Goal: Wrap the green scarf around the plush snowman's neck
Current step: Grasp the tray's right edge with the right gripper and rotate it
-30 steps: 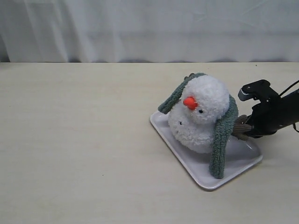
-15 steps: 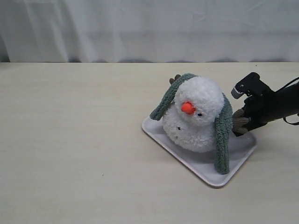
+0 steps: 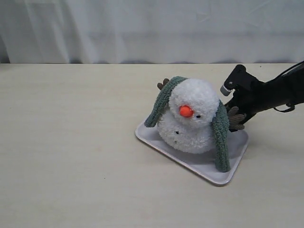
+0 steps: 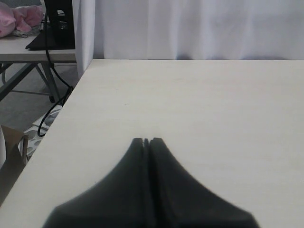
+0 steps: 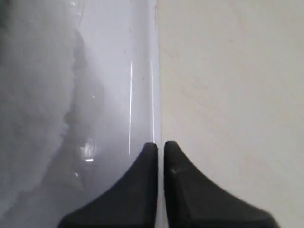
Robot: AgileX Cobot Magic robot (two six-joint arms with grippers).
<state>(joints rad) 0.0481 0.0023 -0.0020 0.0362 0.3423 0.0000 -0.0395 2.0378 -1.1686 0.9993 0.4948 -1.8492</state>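
Curtain (image 3: 152, 28) bkgd; beige table (image 3: 71, 142), tray (image 3: 209, 171) w/ snowman (image 3: 194, 99).

One table (image 3: 71, 142) holds one plush snowman (image 3: 197, 102), one green scarf (image 3: 221, 137) and one white tray (image 3: 199, 166), with two claws (left claw (image 4: 146, 140), right claw (image 5: 160, 145)) in view.

Soft, even light seems to come from above, with no glare on the pale table (image 3: 71, 142). In the exterior view the snowman (image 3: 197, 97) throws only a faint shadow onto the tray (image 3: 199, 165) right of centre. My right arm (image 3: 270, 92) leaves a weak grey smudge on the table near the right edge. The curtain (image 3: 142, 28) across the top of the frame looks bright and slightly washed out. In my wrist views both my right gripper (image 5: 160, 147) and my left gripper (image 4: 146, 140) are dark, soft-edged blurs. Thin streaks of glare run along the tray's rim.
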